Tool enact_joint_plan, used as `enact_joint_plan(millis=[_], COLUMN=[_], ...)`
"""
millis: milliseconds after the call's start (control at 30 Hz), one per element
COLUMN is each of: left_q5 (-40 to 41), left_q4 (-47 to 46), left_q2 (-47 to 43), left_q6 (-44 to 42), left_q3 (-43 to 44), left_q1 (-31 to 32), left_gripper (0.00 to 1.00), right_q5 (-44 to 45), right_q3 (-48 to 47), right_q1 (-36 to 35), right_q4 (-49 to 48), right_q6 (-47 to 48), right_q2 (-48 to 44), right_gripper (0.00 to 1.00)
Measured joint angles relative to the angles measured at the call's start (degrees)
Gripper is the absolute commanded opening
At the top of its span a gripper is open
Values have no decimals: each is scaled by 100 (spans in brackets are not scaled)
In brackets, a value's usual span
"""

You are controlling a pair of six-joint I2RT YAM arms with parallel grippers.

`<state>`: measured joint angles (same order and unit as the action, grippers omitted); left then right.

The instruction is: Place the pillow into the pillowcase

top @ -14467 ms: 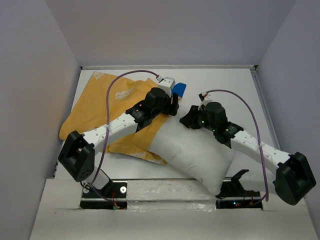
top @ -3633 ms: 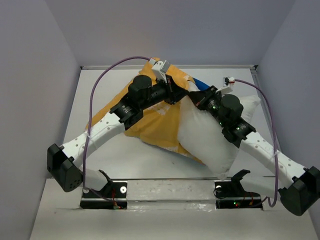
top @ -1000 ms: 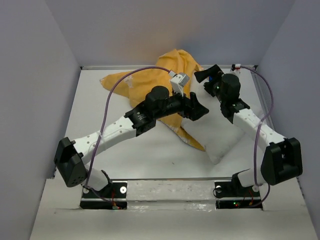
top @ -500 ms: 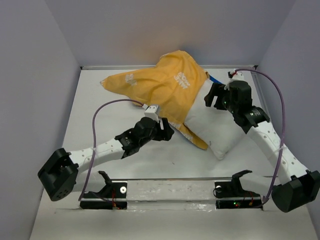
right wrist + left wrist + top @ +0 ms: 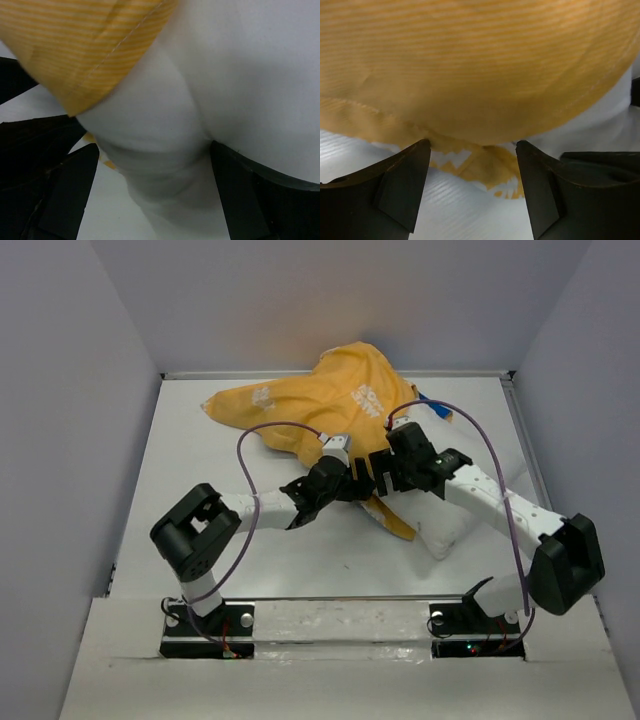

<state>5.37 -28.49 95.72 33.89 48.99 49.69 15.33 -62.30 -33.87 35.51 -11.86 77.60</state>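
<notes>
The pillowcase [image 5: 320, 405] lies heaped over the left edge of the pillow [image 5: 450, 525], from the middle of the surface [image 5: 200, 500] out toward 12 o'clock. The pillow's bare white end sticks out of the opening toward 4 o'clock. So the cushion is partly sleeved, and both arms have met at the case's mouth because that is where the work remains.

The left pincer [image 5: 471, 146] stands wide, its two fingers on either side of the yellow hem, which sags just beyond the tips with nothing clamped. From there it looks placed to take the lip of the opening and draw it further down the pillow.

The right pincer [image 5: 154, 146] is also spread wide. A plump fold of the pillow bulges between its fingers, and the striped yellow hem crosses at its 10 o'clock. The fabric seems to brush the right-hand finger, though the close view makes that hard to confirm. I judge it ready to pin or push the pillow while the other arm pulls.

White lettering is printed on the yellow cloth in two patches, at about 11 and 12 o'clock of the heap, too small to read. A sliver of blue shows at 1 o'clock
</notes>
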Motion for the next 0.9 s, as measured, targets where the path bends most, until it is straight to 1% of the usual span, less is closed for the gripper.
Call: enact_joint_plan(millis=[33,67,100,133,167,200,233,267,300,400,467,500,600,700,767,833,900], left_q5=[-28,-55,-81,-111,-140,-186,-197,-199,-184,-85,-66,-66,-48,0,11,-74,-249], left_q4=[-72,-166,-269,-345,-409,-487,-529,-579,-605,-667,-713,-721,-719,-680,-647,-595,-573], left_q2=[166,328,476,584,662,741,778,798,804,804,791,763,450,-87,-544,-791,-905], left_q6=[7,22,24,46,83,111,125,116,129,85,57,48,-46,-146,-160,-168,-188], left_q3=[96,168,216,240,245,243,243,221,199,149,114,92,-81,-337,-573,-647,-649], left_q1=[-7,-7,-11,-24,-28,-28,-31,-33,-37,-87,-120,-136,-120,-33,9,24,22], left_gripper=[70,65,57,54,49,38,34,31,23,11,6,6,0,0,0,0,0], right_q5=[94,138,184,219,229,227,219,177,103,-184,-356,-369,-417,-605,-850,-1228,-1692], right_q3=[-28,-44,-63,-74,-116,-146,-170,-179,-181,-160,-160,-160,-149,-133,-127,-98,17], right_q1=[-2,-2,-9,-11,-15,-20,-22,-24,-24,-22,-7,4,76,240,334,374,380], right_q4=[-11,-28,-61,-98,-114,-144,-212,-315,-385,-612,-756,-791,-896,-979,-1067,-1193,-1543], right_q6=[11,31,59,48,35,74,68,17,-20,-136,-225,-243,-315,-382,-459,-562,-826], right_q2=[223,372,535,632,739,809,885,951,975,887,719,660,511,378,273,177,131], right_gripper=[79,72,62,34,22,10,1,0,0,0,0,0,0,0,0,0,0])
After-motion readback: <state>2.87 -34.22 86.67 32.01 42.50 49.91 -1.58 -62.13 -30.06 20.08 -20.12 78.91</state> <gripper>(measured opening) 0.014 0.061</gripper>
